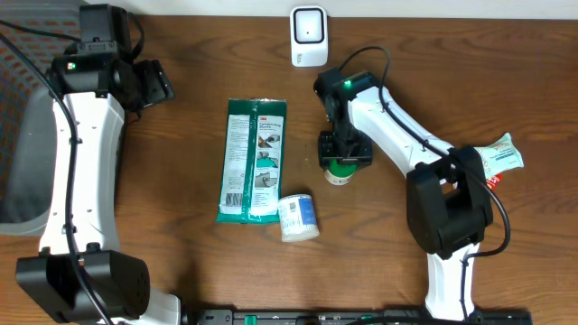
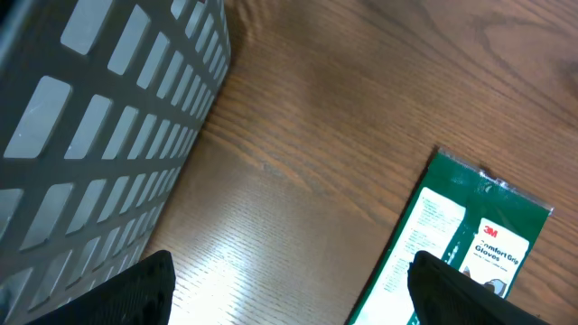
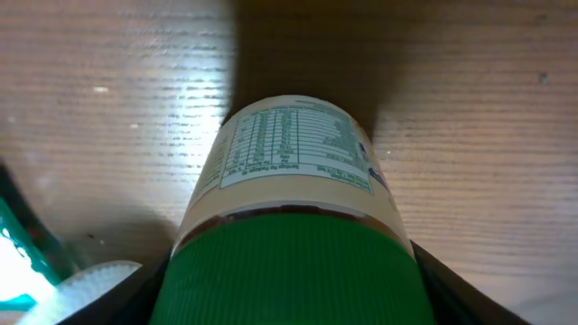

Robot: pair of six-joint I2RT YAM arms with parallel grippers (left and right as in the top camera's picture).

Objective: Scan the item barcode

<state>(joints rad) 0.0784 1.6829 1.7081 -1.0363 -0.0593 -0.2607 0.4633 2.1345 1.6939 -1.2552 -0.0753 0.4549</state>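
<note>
From above, the right tool (image 1: 343, 149) sits right over the round jar (image 1: 339, 174), which stands up near the tabletop's middle. The scanner (image 1: 309, 36) is at the back edge.

Left wrist: the left tool (image 2: 298, 293) is wide, holds nothing, and is well apart from the jar.

Right wrist: the ribbed green lid (image 3: 289, 271) sits between the fingers (image 3: 452, 293). I cannot tell if they squeeze it.

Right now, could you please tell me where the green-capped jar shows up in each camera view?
Overhead: the green-capped jar stands right of centre, to the right of the green glove packet.
Left wrist: not in it.
Right wrist: the jar fills the centre, with its cap nearest the camera.
Shared landmark: the glove packet, at lower right in the left wrist view; the green sliver at the right wrist view's left edge is probably it.
</note>
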